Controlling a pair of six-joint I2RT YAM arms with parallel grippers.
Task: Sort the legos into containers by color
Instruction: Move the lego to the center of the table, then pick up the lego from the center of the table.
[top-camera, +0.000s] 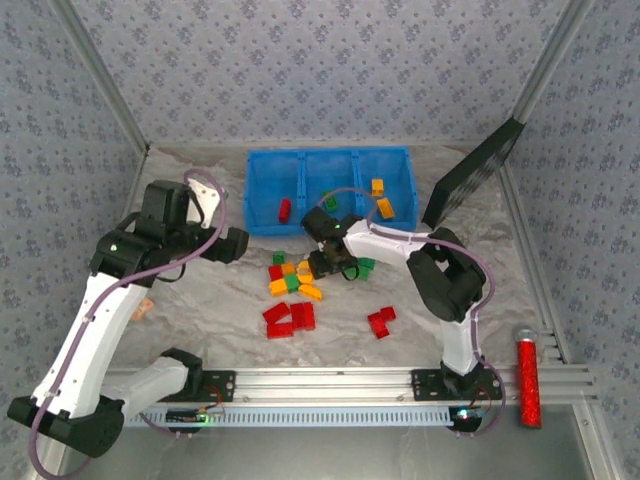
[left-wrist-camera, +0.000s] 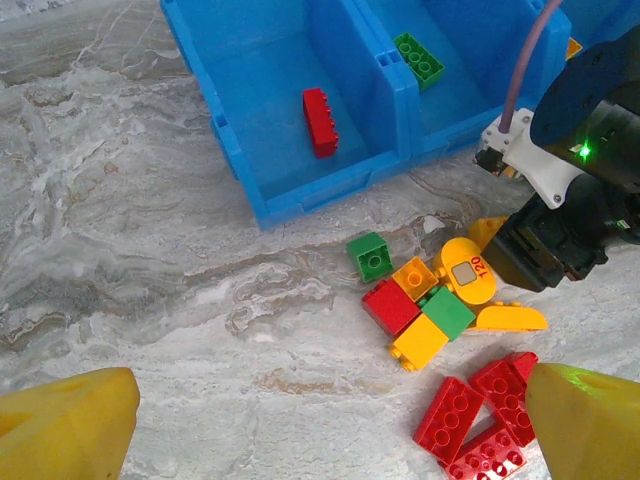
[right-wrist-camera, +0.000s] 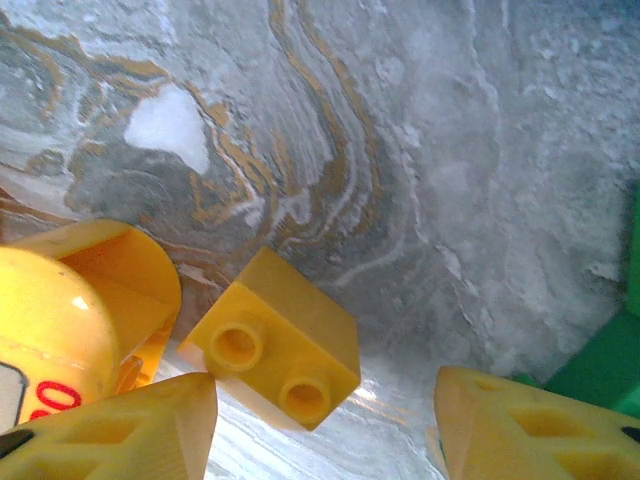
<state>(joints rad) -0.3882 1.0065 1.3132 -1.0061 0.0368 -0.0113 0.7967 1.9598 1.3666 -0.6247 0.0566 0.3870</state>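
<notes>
Near the left edge of the worktop (top-camera: 235, 295) I see a small tan block (top-camera: 143, 308). The left arm's jaws hang wide by it, their yellow fingertips (left-wrist-camera: 60, 425) far apart and holding nothing. Along the far edge sits the blue tray (top-camera: 330, 153), with a red brick (top-camera: 285, 209) in its left compartment, a green brick (top-camera: 328, 201) in the middle one and yellow-orange bricks (top-camera: 381, 200) in the right. The loose legos (top-camera: 293, 282) lie heaped at mid-worktop, and there are red ones (top-camera: 290, 318) nearer me. The right arm's jaws sit low at the heap's right side, partly open and gripping nothing. A yellow two-stud brick (right-wrist-camera: 272, 338) lies between them, close to one fingertip (right-wrist-camera: 110, 430) and well off the other, and a rounded yellow piece (right-wrist-camera: 55, 330) is just beside it. My worry is the close. With the brick off-centre and skewed, I judge one finger would reach it first and shove or flip it, or pinch the rounded piece along with it. A green piece (right-wrist-camera: 605, 370) by the other finger could get nudged too. A red studded cylinder (top-camera: 527, 385) lies at the near right corner.
</notes>
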